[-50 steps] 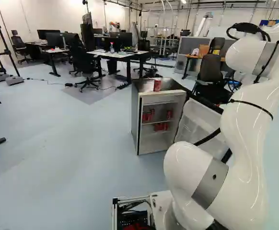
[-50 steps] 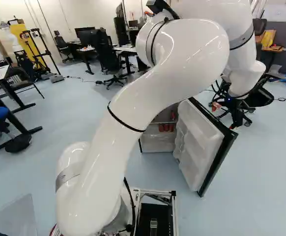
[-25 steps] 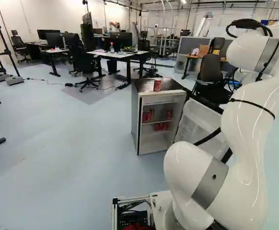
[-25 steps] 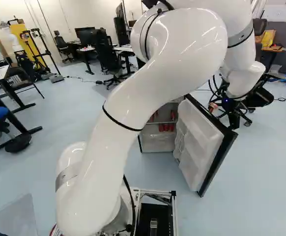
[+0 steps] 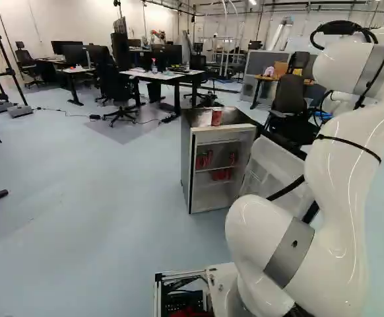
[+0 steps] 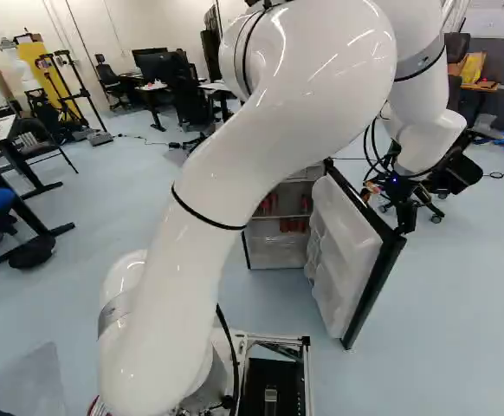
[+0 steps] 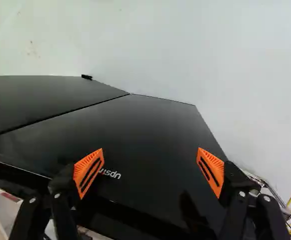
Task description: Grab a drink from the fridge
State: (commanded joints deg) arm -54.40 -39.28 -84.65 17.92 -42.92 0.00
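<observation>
Red drink cans (image 5: 204, 159) sit on the shelves inside the fridge (image 5: 186, 155); another red can (image 5: 216, 117) stands on top of it. The fridge's door (image 6: 347, 247) hangs open. Against or near its outer face, the gripper (image 6: 389, 191) is released, fingers spread wide. A desk (image 5: 164, 76) stands beyond the fridge.

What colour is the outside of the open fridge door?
The door is glossy black outside; clearest in the wrist view.

Arm (image 5: 350, 205): glossy white, rounded
Rings (image 5: 289, 252): grey
Straps (image 6: 209, 223): thin, black
Cable (image 5: 340, 26): black
Fingers (image 7: 230, 180): black, silver screws (image 7: 242, 193)
Pads (image 7: 88, 170): orange, ribbed, slotted
</observation>
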